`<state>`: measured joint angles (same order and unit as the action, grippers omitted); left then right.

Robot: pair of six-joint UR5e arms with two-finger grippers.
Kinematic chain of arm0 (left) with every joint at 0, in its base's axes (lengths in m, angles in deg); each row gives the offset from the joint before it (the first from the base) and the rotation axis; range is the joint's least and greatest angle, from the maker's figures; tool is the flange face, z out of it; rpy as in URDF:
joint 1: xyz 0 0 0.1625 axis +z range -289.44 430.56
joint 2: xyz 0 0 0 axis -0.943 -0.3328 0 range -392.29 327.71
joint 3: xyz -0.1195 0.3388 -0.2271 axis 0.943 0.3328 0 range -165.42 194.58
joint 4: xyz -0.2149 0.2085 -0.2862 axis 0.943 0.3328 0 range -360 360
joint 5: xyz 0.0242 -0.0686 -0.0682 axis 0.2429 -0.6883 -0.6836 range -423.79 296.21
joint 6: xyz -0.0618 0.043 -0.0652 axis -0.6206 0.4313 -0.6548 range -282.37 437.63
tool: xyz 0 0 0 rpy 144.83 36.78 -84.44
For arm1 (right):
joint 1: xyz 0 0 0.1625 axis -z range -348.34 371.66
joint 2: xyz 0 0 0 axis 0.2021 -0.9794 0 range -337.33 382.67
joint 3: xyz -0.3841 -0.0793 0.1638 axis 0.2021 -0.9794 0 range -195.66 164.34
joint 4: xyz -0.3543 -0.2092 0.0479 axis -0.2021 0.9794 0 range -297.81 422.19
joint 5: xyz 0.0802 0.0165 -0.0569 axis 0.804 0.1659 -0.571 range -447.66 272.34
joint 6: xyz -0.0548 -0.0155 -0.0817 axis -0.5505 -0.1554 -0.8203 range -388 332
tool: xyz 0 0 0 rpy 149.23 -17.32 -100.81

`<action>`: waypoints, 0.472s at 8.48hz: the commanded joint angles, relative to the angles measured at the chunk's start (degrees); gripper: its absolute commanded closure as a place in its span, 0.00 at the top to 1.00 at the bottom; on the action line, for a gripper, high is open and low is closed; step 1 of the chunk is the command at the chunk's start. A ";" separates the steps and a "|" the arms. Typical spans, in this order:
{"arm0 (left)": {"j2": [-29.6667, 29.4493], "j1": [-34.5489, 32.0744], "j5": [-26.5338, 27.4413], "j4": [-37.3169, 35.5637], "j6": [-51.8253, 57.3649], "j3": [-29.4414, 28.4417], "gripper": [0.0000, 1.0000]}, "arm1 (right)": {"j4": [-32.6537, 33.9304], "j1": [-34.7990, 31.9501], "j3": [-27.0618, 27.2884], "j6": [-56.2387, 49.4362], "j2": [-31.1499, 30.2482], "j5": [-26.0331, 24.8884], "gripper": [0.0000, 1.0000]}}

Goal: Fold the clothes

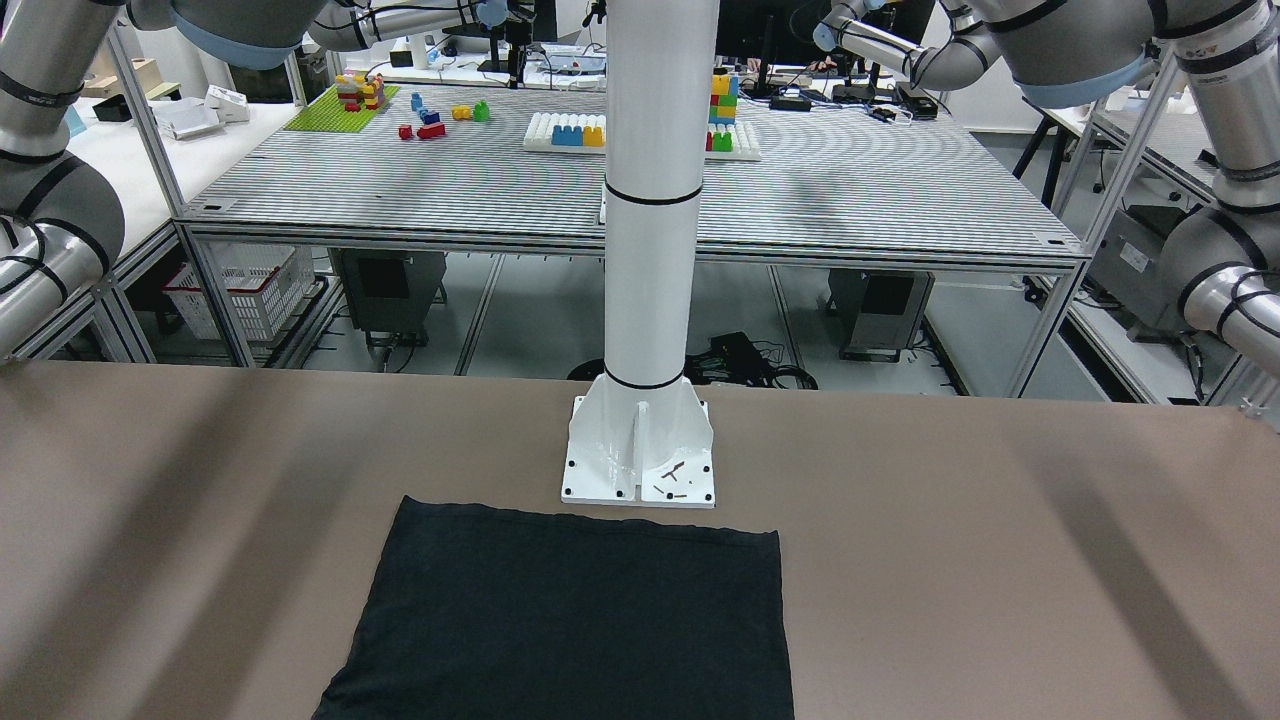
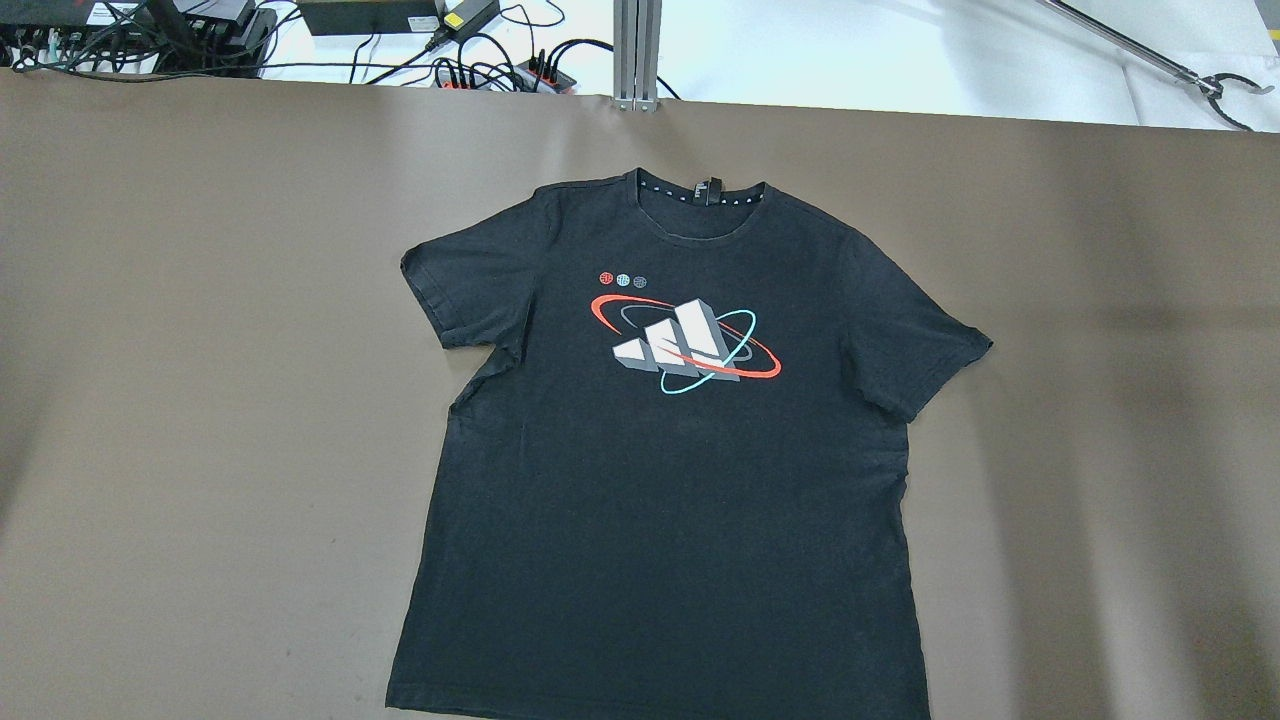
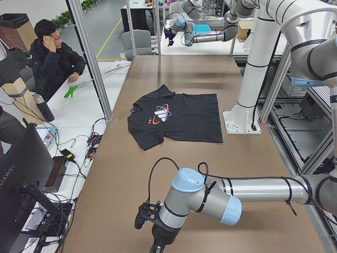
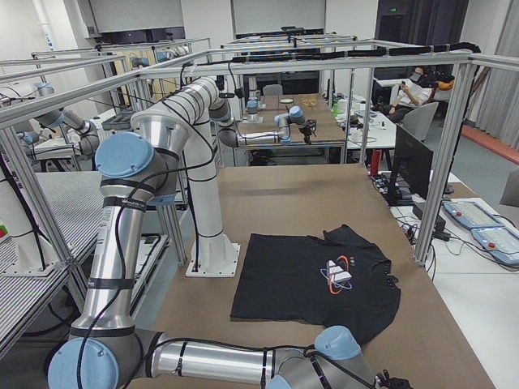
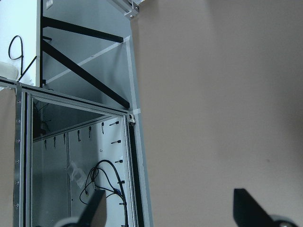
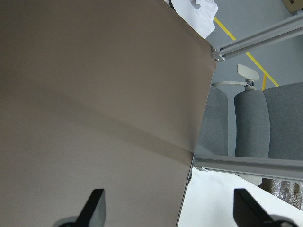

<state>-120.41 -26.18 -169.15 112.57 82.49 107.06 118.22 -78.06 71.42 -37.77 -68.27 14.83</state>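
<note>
Black T-shirt [image 2: 660,480] lies flat, picture side up, in middle of desk [image 2: 200,400]. Long way runs across desk. Neck points to far edge, away from robot. Bottom hem points to robot's edge, just beside base of white post [image 1: 650,200]. Sleeves stick out to desk's two ends.

By desk's left end, left gripper [image 5: 173,210] over bare desk, jaws apart, empty.

By desk's right end, right gripper [image 6: 170,210] over bare desk, jaws apart, empty.
</note>
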 commanded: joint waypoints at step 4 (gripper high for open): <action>0.14 -0.11 1.57 0.11 -0.46 -0.37 0.94 | -0.14 0.07 -0.24 -0.08 -0.20 0.00 0.95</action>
<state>-120.48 -26.16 -167.98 112.54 82.01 106.90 118.17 -78.07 71.49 -37.84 -68.40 14.73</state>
